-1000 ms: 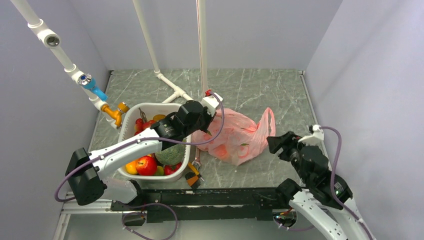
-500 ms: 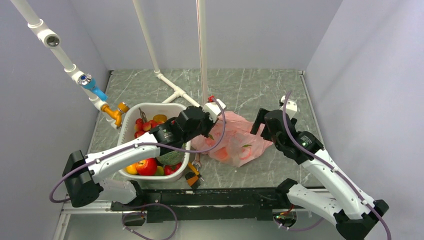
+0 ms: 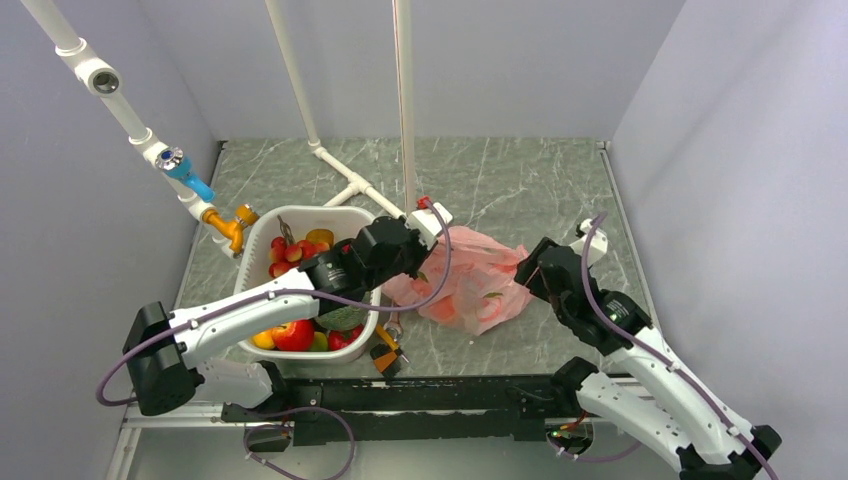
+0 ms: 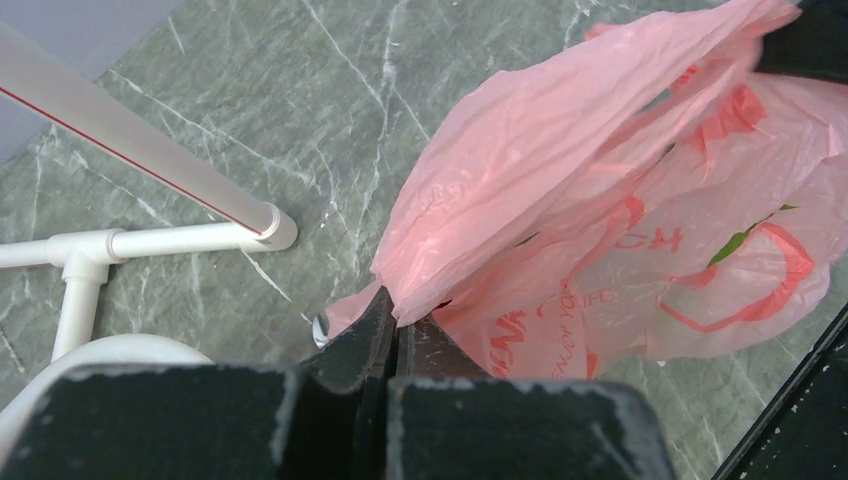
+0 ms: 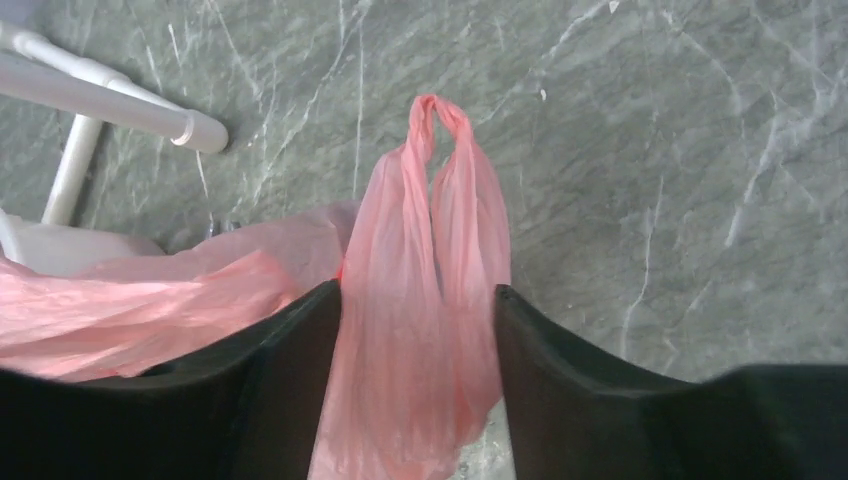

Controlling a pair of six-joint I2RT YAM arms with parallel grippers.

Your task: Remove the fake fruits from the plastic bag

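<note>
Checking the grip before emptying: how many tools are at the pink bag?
2. The left tool pinches an edge of the plastic bag near the white basket; the right tool straddles its loop handle, jaws open.

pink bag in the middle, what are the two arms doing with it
Both arms are on the thin translucent pink plastic bag, which lies crumpled on the green marbled table. The left gripper has its jaws shut on the bag's edge nearest the white plastic basket. The right gripper has its jaws open on either side of the bag's loop handle, not yet closed on it. No fruit can be made out through the plastic.
</note>
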